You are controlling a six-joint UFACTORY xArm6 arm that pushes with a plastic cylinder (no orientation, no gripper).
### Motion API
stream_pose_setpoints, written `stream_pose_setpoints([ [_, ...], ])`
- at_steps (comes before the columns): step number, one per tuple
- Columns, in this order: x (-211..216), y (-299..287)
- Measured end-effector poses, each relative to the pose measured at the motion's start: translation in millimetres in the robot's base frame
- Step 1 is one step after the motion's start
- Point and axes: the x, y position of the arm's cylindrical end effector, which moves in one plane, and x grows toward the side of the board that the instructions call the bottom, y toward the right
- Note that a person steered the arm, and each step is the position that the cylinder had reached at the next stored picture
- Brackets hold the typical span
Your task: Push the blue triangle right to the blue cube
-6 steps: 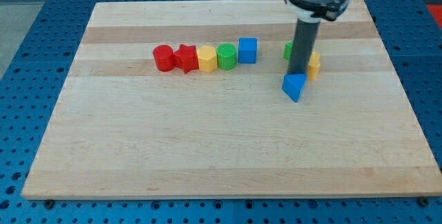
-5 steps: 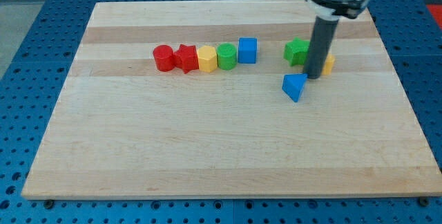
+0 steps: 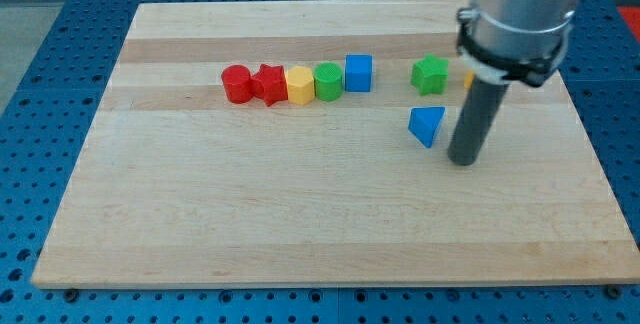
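Observation:
The blue triangle (image 3: 427, 125) lies on the wooden board (image 3: 300, 214), right of centre. The blue cube (image 3: 359, 72) stands up and to the left of it, at the right end of a row of blocks. My tip (image 3: 463, 161) rests on the board just right of the blue triangle and slightly below it, with a small gap between them. The rod and its grey mount rise toward the view's top right.
A red cylinder (image 3: 236, 83), red star (image 3: 269, 84), yellow hexagon (image 3: 300, 85) and green cylinder (image 3: 328, 81) form the row left of the blue cube. A green star (image 3: 430, 73) sits above the triangle. A yellow block (image 3: 467, 81) is mostly hidden behind the rod.
My tip has moved from just above the blue triangle, rightward and down the view, to its lower right. No block but the yellow one has moved. The green star is now uncovered.

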Motion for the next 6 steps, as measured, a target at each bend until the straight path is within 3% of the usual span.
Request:
stream_pose_setpoints([
  [4, -70, -20],
  [6, -32, -32],
])
